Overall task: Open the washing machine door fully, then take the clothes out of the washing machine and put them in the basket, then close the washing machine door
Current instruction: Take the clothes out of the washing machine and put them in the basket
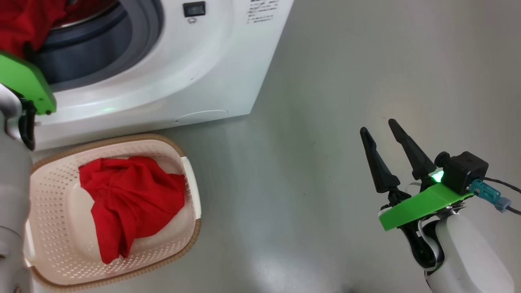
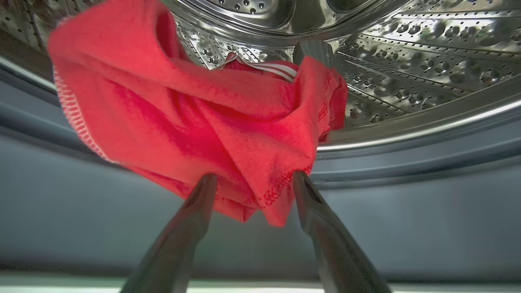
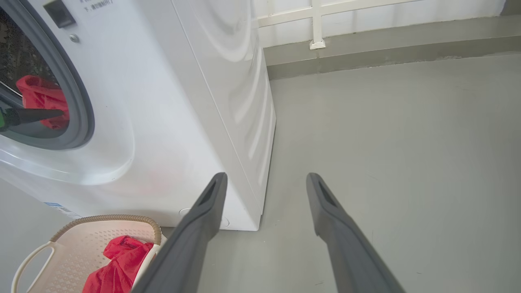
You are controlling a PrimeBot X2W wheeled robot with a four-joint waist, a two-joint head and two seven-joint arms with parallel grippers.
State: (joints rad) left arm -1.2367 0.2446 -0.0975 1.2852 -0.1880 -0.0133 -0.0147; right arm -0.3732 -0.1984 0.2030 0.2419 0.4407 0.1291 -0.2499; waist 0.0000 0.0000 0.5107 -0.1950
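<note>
The robot's left pincer (image 2: pixel 253 176) reaches into the mouth of the washing machine (image 1: pixel 195 73). Its two dark fingers are spread wide on either side of a hanging fold of a red garment (image 2: pixel 195 122), which spills from the perforated steel drum (image 2: pixel 407 61) in front of the grey gasket (image 2: pixel 407 195). The jaws are released, with nothing clamped yet. Another red garment (image 1: pixel 130 199) lies crumpled in the cream basket (image 1: pixel 49 195) on the floor just in front of the machine, so the unloading looks partly done. The right pincer (image 1: pixel 378 125), likewise spread and empty, hangs over bare grey floor (image 1: pixel 305 183), well apart from the machine. The step in hand appears to be gripping the garment in the drum. It should go best if the fingers push a little deeper, so a thick bunch of cloth rather than the stitched hem sits between them before closing. The garment can then be drawn out and up over the gasket lip without snagging and lowered into the basket.
</note>
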